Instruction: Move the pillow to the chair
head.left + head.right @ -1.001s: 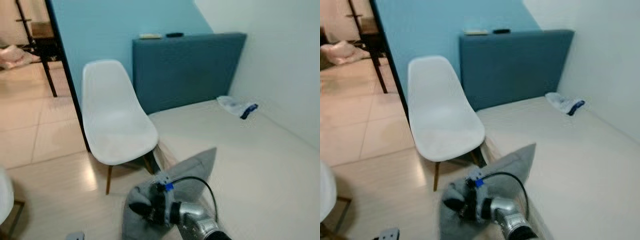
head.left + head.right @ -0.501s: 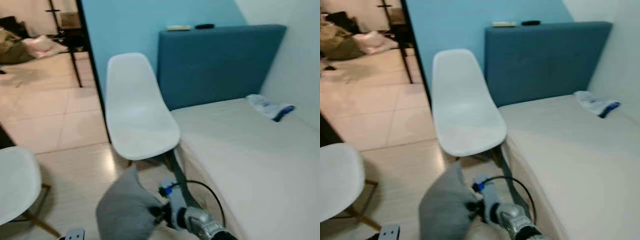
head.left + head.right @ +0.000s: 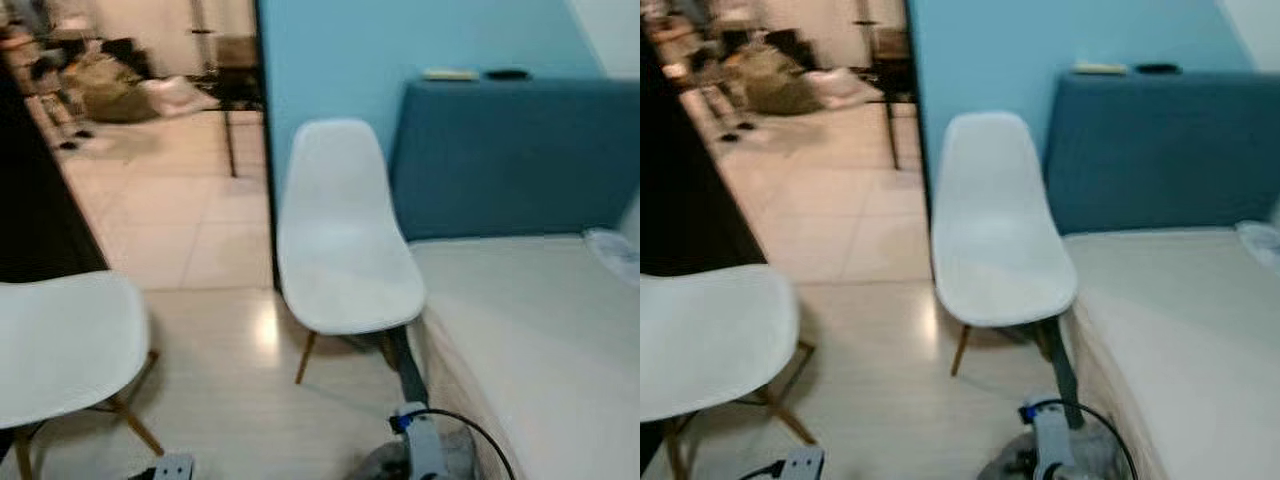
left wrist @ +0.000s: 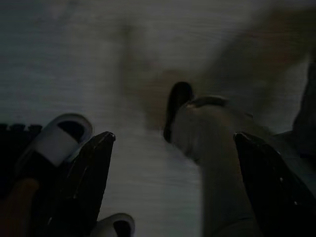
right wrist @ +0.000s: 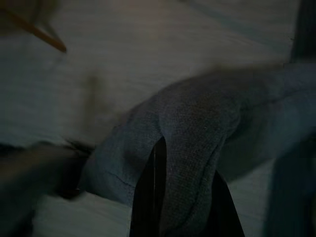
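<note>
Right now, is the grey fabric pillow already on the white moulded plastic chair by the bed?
No: the white moulded plastic chair's seat is bare, and the grey fabric pillow is pinched in the right gripper above the floor.

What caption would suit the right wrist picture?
Right gripper pinching a fold of the grey pillow above the pale floor.

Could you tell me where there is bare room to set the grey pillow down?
The seat of the white chair beside the bed is bare. So is the second white chair at the left. The right gripper is shut on the grey pillow, low over the floor by the bed's corner.
</note>
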### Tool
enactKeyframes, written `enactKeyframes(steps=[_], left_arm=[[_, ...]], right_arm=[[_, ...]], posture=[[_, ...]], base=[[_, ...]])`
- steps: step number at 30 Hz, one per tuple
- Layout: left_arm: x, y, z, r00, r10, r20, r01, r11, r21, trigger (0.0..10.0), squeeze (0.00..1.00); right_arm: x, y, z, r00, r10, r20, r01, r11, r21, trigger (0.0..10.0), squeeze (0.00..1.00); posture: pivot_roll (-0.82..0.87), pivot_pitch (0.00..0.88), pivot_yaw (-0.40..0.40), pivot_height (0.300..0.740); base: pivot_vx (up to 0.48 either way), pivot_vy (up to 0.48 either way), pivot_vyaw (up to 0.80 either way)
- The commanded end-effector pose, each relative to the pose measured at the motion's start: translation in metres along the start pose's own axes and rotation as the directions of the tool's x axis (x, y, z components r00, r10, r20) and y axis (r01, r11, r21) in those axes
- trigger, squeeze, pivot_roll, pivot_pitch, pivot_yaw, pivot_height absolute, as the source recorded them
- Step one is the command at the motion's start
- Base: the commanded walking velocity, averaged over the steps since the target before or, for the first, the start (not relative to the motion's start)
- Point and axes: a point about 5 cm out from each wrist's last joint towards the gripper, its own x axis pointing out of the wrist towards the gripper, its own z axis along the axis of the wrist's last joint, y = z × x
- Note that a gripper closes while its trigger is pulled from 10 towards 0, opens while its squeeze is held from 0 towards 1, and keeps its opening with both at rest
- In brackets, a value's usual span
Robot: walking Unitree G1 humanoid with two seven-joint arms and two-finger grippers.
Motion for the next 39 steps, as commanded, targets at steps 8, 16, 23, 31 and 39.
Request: enactKeyframes(steps=[8, 16, 23, 31, 39], left_arm=[[0.004, -0.014, 0.016, 0.997, -0.064, 0.034, 0.062, 0.996, 0.066, 10.0, 0.00], [0.004, -0.019, 0.016, 0.996, -0.085, 0.026, 0.083, 0.995, 0.059, 10.0, 0.00], [0.003, -0.020, 0.009, 0.996, -0.093, 0.003, 0.093, 0.995, 0.045, 10.0, 0.00], [0.002, -0.017, 0.005, 0.995, -0.096, -0.009, 0.097, 0.995, 0.040, 10.0, 0.00], [0.003, -0.014, 0.010, 0.997, -0.075, 0.009, 0.075, 0.997, 0.005, 10.0, 0.00]], right_arm=[[-0.004, -0.007, -0.015, 0.998, -0.045, -0.039, 0.046, 0.998, 0.031, 10.0, 0.00], [-0.004, -0.007, -0.014, 0.998, -0.044, -0.039, 0.044, 0.999, 0.000, 10.0, 0.00], [-0.003, -0.004, -0.015, 0.999, -0.032, -0.042, 0.031, 0.999, -0.020, 10.0, 0.00], [-0.004, -0.004, -0.016, 0.999, -0.016, -0.048, 0.014, 0.999, -0.045, 10.0, 0.00], [-0.003, -0.001, -0.018, 0.998, -0.001, -0.063, -0.004, 0.998, -0.069, 10.0, 0.00]], posture=[[0.02, 0.000, -0.038, 0.740], [0.01, 0.000, -0.035, 0.740], [0.02, 0.000, -0.040, 0.740], [0.02, 0.000, -0.042, 0.740], [0.02, 0.000, -0.041, 0.740]], base=[[0.000, 0.000, 0.71], [0.000, 0.000, 0.71], [0.000, -0.036, 0.56], [0.000, -0.414, 0.00], [0.000, -0.059, 0.70]])
